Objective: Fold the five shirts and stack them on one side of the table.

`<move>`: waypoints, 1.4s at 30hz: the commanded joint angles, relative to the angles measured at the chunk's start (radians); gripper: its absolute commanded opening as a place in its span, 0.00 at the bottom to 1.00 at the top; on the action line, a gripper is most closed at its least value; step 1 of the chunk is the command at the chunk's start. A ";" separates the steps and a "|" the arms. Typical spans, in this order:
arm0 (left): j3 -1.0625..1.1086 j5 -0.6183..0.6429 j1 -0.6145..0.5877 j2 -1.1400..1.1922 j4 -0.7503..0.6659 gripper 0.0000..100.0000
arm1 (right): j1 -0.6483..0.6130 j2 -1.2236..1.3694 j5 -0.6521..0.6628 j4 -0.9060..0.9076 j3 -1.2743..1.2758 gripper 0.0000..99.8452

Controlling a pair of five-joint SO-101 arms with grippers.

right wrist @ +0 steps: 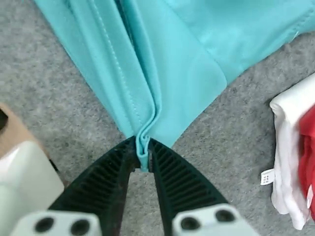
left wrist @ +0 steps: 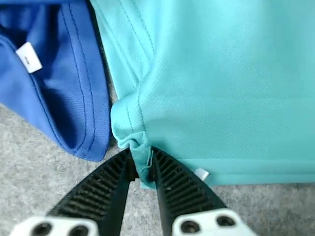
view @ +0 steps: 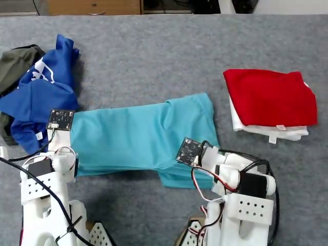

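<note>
Teal shirt [view: 138, 136] spread on the table [view: 154, 46], held at its near edge by both claws.

The teal shirt lies flat across the middle of the grey table. A crumpled blue shirt [view: 41, 97] touches its left end, and a red shirt [view: 269, 97] sits folded on a white one [view: 256, 132] off to the right. The left claw [left wrist: 140, 169] is closed on a bunched bit of hem at the teal shirt's corner, just beside the blue shirt. The right claw [right wrist: 142, 152] is closed on a thin ridge of teal cloth at the other near corner, possibly a sleeve edge, though the view is too close to be sure. The fabric looks light, limp and a little slick, so it should sag between the grips. The stitched hems are probably the firmest hold, and both pinches are shallow and may slip.
</note>
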 commanded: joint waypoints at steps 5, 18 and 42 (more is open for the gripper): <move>-0.006 -0.005 0.000 -0.015 0.006 0.16 | 0.013 -0.008 0.034 0.021 -0.013 0.20; -0.394 0.060 -0.153 -0.007 0.175 0.02 | -0.145 0.038 -0.155 -0.029 -0.142 0.02; -0.292 0.448 0.040 0.627 -0.471 0.02 | -0.558 0.707 -0.489 -0.241 -0.232 0.00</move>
